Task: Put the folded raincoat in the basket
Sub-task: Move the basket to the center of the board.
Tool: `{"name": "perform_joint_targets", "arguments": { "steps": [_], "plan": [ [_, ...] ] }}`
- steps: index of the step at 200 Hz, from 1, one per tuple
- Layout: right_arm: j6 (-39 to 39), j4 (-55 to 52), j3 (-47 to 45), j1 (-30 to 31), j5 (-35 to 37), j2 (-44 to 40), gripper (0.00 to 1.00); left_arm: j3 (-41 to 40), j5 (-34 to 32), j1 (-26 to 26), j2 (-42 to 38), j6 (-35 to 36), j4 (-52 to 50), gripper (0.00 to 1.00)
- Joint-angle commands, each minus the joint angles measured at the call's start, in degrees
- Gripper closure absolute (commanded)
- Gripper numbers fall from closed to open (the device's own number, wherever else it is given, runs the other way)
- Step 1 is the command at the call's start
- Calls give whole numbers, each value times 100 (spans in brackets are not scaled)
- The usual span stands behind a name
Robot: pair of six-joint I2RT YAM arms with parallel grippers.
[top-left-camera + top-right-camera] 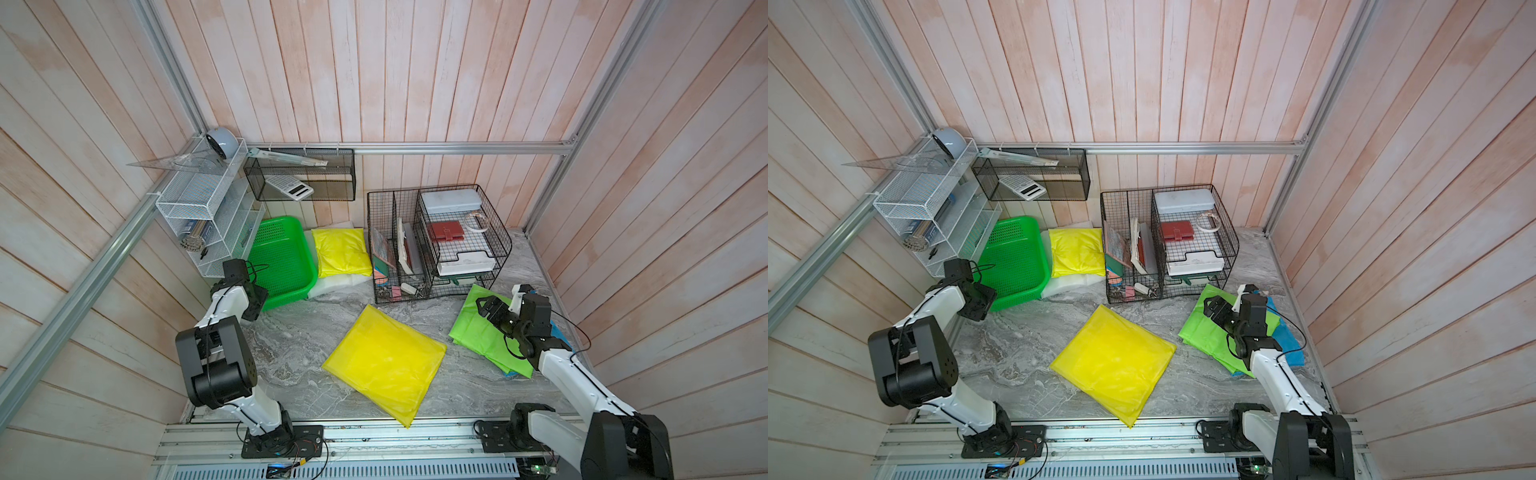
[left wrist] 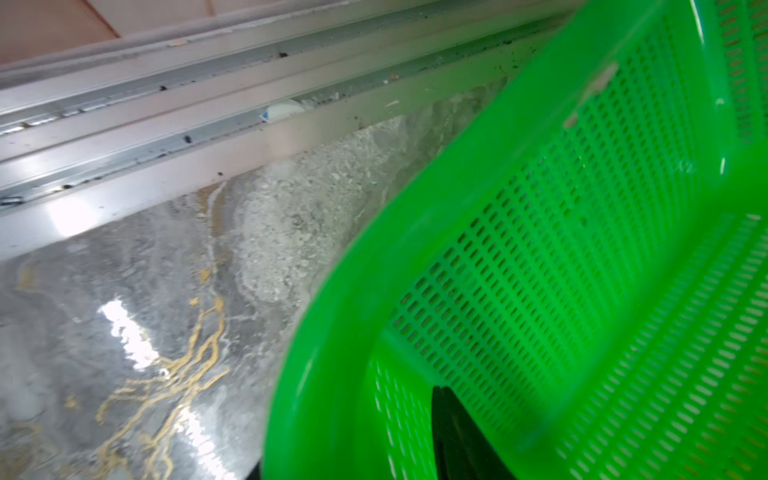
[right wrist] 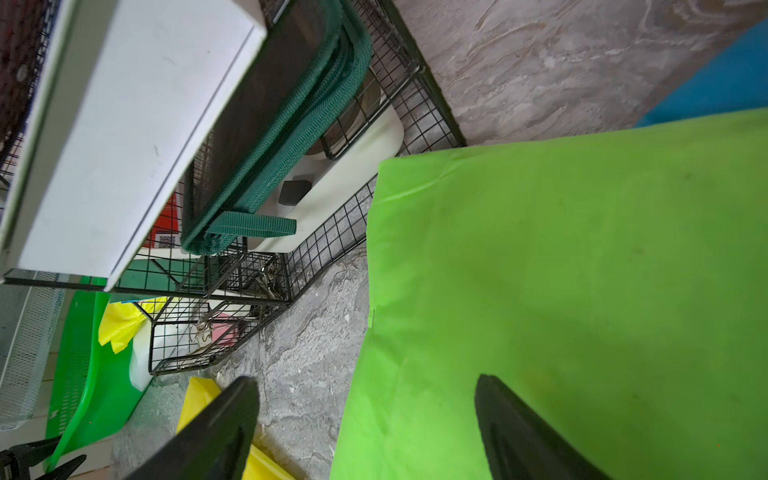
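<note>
1. While looking at the right claw (image 3: pixel 365 386), see it spread wide and empty, just above the green coat (image 3: pixel 561 270).
2. Guess that coat as the one to move: flat on the table (image 1: pixel 299 357), right side, atop a blue coat (image 1: pixel 1287 336), beside the black rack (image 1: pixel 436 241).
3. Note its long side: running from the rack toward the near right.
4. Find the basket (image 1: pixel 282 257) well apart, far left, empty; must carry leftward across the table.
5. Left claw (image 1: pixel 257 307) at the basket's near corner, one finger (image 2: pixel 457 436) dipped inside; squeezing or not, cannot tell.
6. Nearer arm for coat: right. For basket: left.
7. Count: one basket, two claws, one big yellow coat (image 1: pixel 386 365), one small yellow coat (image 1: pixel 343 253), one green, one blue.
</note>
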Motion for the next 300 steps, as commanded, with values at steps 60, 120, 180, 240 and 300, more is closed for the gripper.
{"name": "perform_joint_targets", "arguments": {
  "steps": [60,120,180,240,300],
  "plan": [
    [182,195,-79,36,-220,30,14,-1280,-37,416,-1441,377,-1043,57],
    [267,358,-137,40,-215,30,14,-2152,671,425,-3270,-253,-2127,52],
    [323,329,-163,40,-334,28,14,-1784,416,395,-4712,-59,-3920,29],
    [323,329,-214,64,-320,-18,15,-148,-442,215,-4200,555,-4303,29],
    [213,137,-162,77,-233,-26,15,676,-199,-1989,-1713,1152,-2900,33]
  ]
}}
